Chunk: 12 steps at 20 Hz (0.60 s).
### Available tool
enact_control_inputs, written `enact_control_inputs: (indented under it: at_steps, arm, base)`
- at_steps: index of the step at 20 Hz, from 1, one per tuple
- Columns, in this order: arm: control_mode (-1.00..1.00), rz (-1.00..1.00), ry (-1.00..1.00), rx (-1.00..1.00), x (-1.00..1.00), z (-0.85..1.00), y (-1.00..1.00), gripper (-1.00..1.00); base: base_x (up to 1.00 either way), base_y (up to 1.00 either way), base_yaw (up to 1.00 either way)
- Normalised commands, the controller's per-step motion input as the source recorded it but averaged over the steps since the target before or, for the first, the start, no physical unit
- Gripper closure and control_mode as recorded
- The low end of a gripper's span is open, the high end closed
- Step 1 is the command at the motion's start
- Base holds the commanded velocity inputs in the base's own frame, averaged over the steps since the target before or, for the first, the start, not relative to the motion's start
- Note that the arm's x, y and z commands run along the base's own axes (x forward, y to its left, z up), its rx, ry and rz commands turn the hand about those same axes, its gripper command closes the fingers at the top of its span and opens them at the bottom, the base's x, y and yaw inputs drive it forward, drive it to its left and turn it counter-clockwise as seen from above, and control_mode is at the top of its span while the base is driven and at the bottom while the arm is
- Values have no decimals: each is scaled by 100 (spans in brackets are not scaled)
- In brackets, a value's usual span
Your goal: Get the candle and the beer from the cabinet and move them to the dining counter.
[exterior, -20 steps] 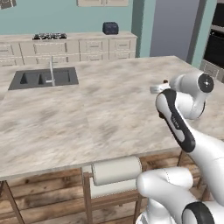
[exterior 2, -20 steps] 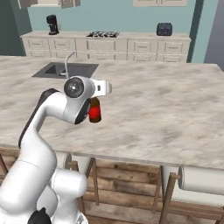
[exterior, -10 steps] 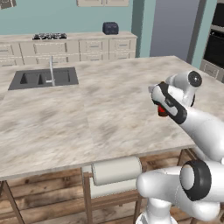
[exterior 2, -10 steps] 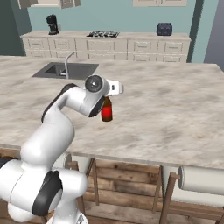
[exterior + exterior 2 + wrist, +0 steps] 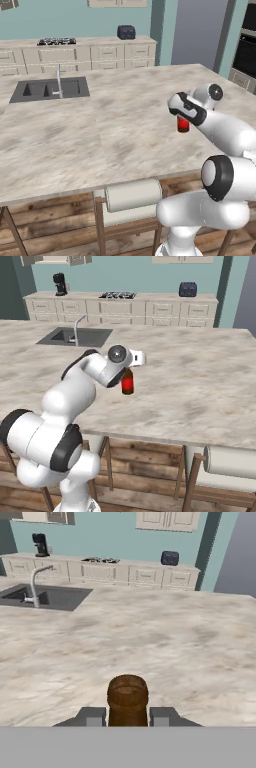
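Note:
The beer [image 5: 183, 124] is a dark brown bottle with a red label. It hangs upright from my gripper [image 5: 183, 116], which is shut on its neck. The beer [image 5: 127, 386] is low over the dining counter [image 5: 200, 381], near its front edge; I cannot tell if its base touches the stone. In the hand view the beer's brown mouth [image 5: 128, 694] rises between the two fingers of the gripper [image 5: 127, 716]. The cabinet [image 5: 75, 260] shows at the top left of the far wall, its doors swung out. The candle is out of view.
A dark sink with a faucet [image 5: 59, 82] is set into the counter at the far left. Cushioned stools [image 5: 132, 196] stand under the near edge. On the back worktop are a hob [image 5: 117, 294], a toaster [image 5: 187, 289] and a coffee machine [image 5: 60, 283].
My arm has stretched forward and carried the beer farther out over the counter and a little lower. The grip has not changed.

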Motion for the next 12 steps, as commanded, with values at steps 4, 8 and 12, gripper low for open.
enact_control_inputs:
  at_steps: [4, 8, 12]
  arm:
    - [-100, 0, -3, 0, 20, -45, 0, 100]
    - [-100, 2, 6, 0, 2, -18, 0, 100]
    - [-100, 3, 9, 0, 0, -21, -4, 100]
  base:
    - [0, 0, 0]
    - [0, 0, 0]
    - [0, 0, 0]
